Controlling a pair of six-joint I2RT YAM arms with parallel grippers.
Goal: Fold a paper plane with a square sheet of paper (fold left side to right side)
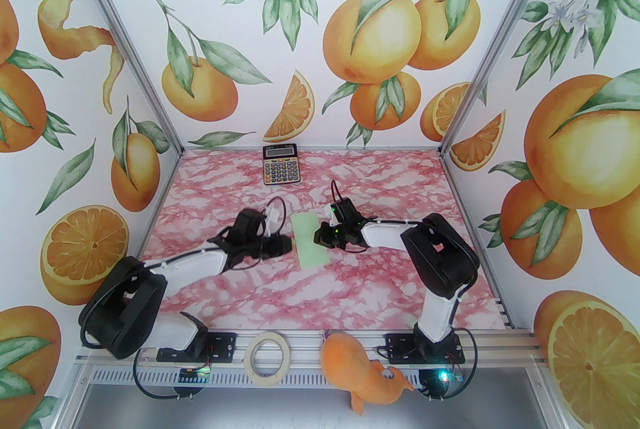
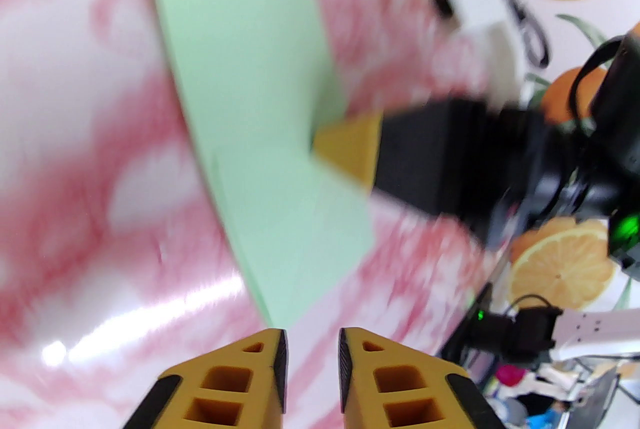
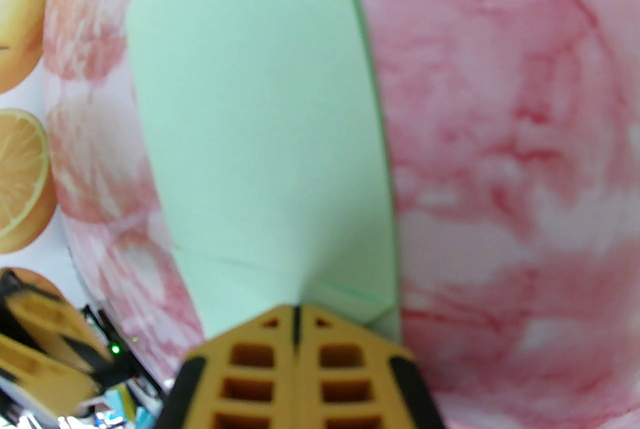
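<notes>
You have one sheet of paper (image 1: 311,241) on the tabletop (image 1: 250,287), pale green, lying flat near the middle between the two arms. It reads as a narrow rectangle, longer than it is wide. In the right wrist view a second thin edge runs along its right side, so two layers lie one on the other there.

You have two claws, one at each long side of the sheet. Your left claw (image 1: 287,244) sits just beside the sheet's left edge. In its own camera its two orange fingers (image 2: 260,367) stand a narrow gap apart with nothing between them, and the sheet's near corner lies just ahead of the tips.

Your right claw (image 1: 317,237) is closed, its two fingers (image 3: 260,357) pressed together with only a dark seam between them. The tips meet the sheet at its right edge. The left wrist view shows that orange tip lying on the green paper there. You cannot tell from these views whether the tips pinch a layer or only press on it.

Apart from the sheet, count one calculator (image 1: 280,164) at the far edge of the tabletop, well away from the paper. One roll of tape (image 1: 268,359) and one orange plush toy (image 1: 360,367) lie on the near rail between the arm bases.
</notes>
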